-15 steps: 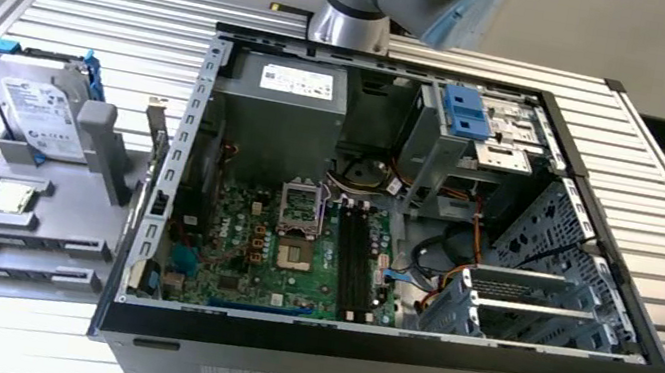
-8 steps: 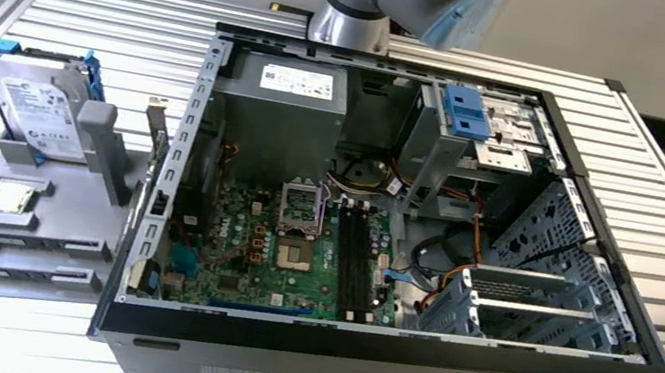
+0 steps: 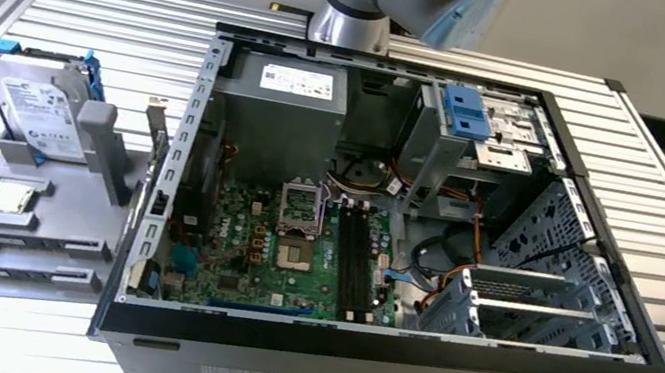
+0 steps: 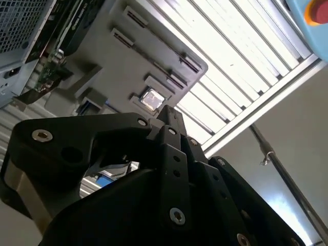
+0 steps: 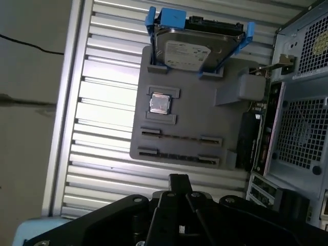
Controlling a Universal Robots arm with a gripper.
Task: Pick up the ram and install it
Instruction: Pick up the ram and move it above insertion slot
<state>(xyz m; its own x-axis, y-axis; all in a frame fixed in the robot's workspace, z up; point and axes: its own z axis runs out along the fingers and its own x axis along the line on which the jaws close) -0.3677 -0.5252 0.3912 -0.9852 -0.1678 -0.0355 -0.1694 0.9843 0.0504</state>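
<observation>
My gripper is shut with nothing between its black fingers, and its tip hangs high above the table. Below it lies a grey holder, whose two long slots are the part nearest the tip. Thin dark lines run along those slots. These lines are the ram sticks, so the ram is in sight. In the exterior view the holder sits to the left of the open computer case. The green motherboard with its black memory slots lies inside.
A silver hard drive in blue rails stands at the holder's far end, with a small square chip in a pocket below it. The arm's base stands behind the case. A blue drive cage and cables fill the case's right half.
</observation>
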